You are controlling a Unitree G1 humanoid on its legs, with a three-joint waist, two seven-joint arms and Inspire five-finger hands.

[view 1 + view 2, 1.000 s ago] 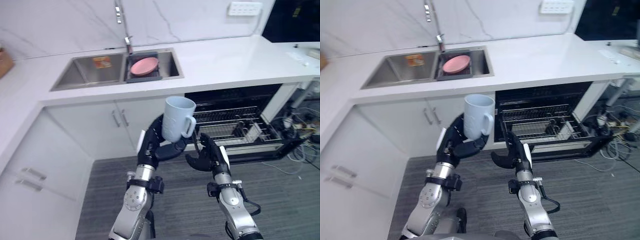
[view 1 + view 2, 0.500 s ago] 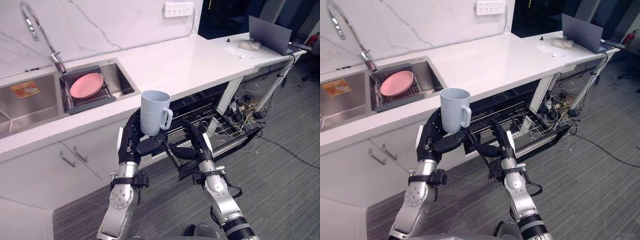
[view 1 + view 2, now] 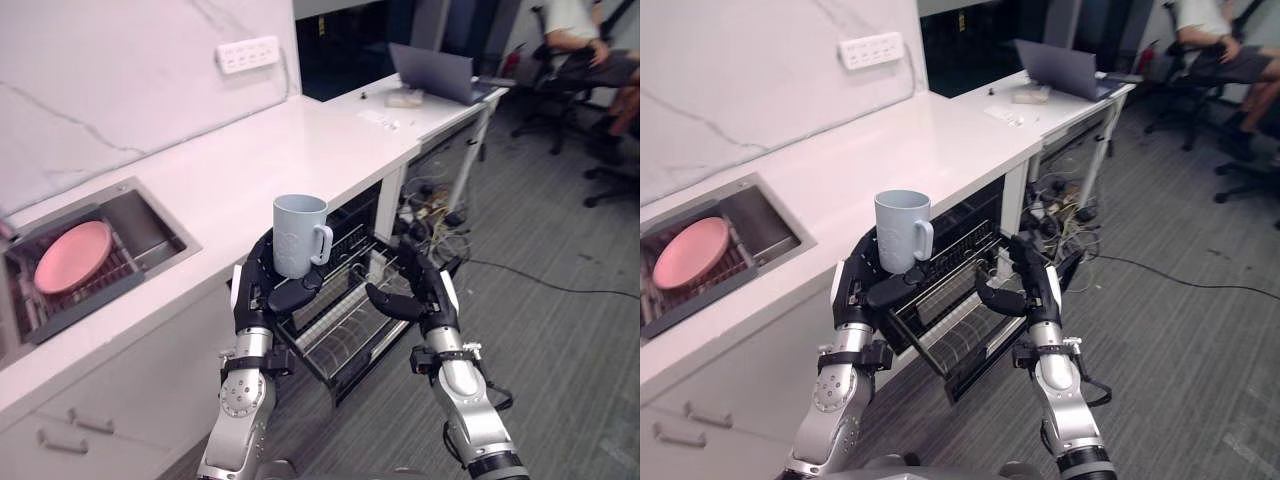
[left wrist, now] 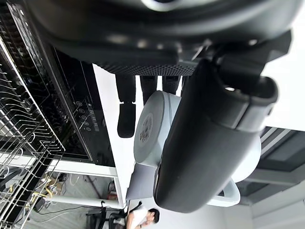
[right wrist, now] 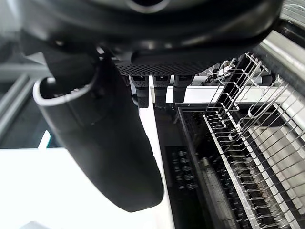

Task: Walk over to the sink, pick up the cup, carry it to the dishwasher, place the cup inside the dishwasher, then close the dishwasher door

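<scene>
The left hand [image 3: 262,292] clamps its fingers round the upright pale-blue ceramic cup [image 3: 296,236] near the open black dishwasher [image 3: 345,322]; the right hand [image 3: 421,296] is beside it, fingers apart.

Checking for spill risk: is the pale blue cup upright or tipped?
Upright: the pale blue handled cup stands rim-up, gripped near its base by the left hand.

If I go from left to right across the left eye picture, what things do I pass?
Pink plate in the sink → cup held by the left hand → right hand → seated person.
</scene>
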